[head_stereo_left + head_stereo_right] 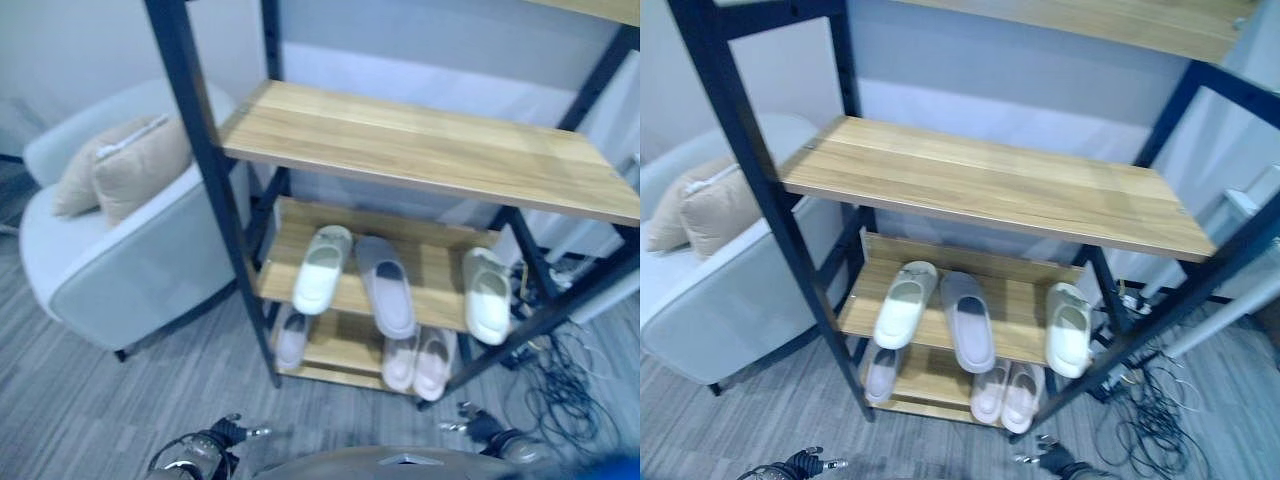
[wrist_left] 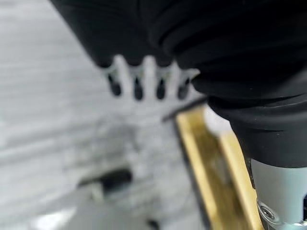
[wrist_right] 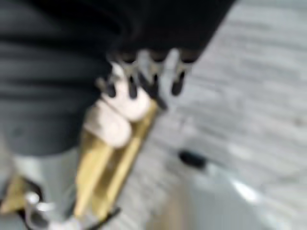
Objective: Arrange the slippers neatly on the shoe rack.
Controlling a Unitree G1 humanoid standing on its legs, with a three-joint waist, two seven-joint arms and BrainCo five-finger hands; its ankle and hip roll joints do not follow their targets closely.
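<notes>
The shoe rack [image 1: 420,150] has a black frame and wooden shelves. On its lower middle shelf lie a white slipper [image 1: 322,268], a grey slipper [image 1: 387,285] slanted beside it, and another white slipper [image 1: 487,295] at the right end, poking over the front edge. The bottom shelf holds one pale slipper [image 1: 292,338] on the left and a pink pair [image 1: 418,362] on the right. My left hand [image 1: 210,445] and right hand [image 1: 490,430] hang low in front of the rack. Both have straight fingers [image 2: 138,84] [image 3: 132,81] and hold nothing.
A light grey armchair [image 1: 120,250] with two beige cushions [image 1: 130,165] stands just left of the rack. A tangle of cables [image 1: 560,390] lies on the floor at the rack's right foot. The wide upper shelf is bare.
</notes>
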